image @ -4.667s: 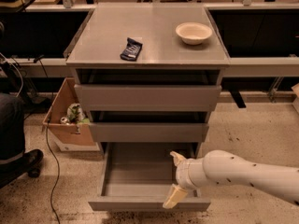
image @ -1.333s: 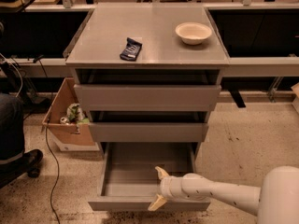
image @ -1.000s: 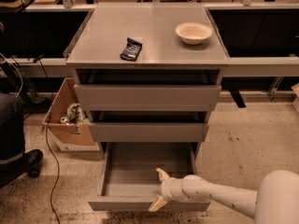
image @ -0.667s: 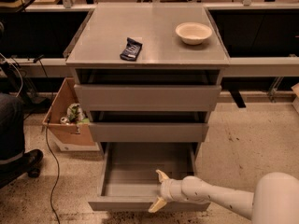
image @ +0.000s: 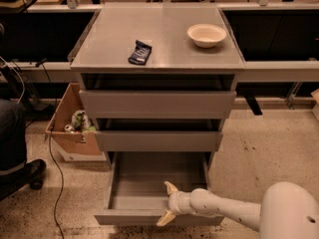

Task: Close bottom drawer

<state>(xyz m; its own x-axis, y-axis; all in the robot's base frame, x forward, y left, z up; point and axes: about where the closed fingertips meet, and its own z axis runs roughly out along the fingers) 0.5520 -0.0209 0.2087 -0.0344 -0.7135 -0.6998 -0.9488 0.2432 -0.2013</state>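
The bottom drawer (image: 149, 183) is a grey, shallow tray pulled far out of the cabinet at floor level; its tray holds nothing. Its slim front panel (image: 129, 216) faces me at the bottom edge of the view. My gripper (image: 168, 203) reaches in from the lower right on a white arm. Its two cream fingers are spread apart, one (image: 171, 187) over the tray and one (image: 165, 218) in front of the panel, straddling the drawer's front edge right of the middle.
The cabinet top (image: 164, 39) carries a dark packet (image: 140, 52) and a white bowl (image: 206, 35). The two upper drawers (image: 157, 103) stand slightly out. A cardboard box (image: 70, 128) sits on the floor at left, with a cable and a person's leg (image: 15, 143) beside it.
Since 4.7 s ago the gripper has moved left and down to the drawer's front edge. Over the last second it has barely moved. The drawer stays pulled out.
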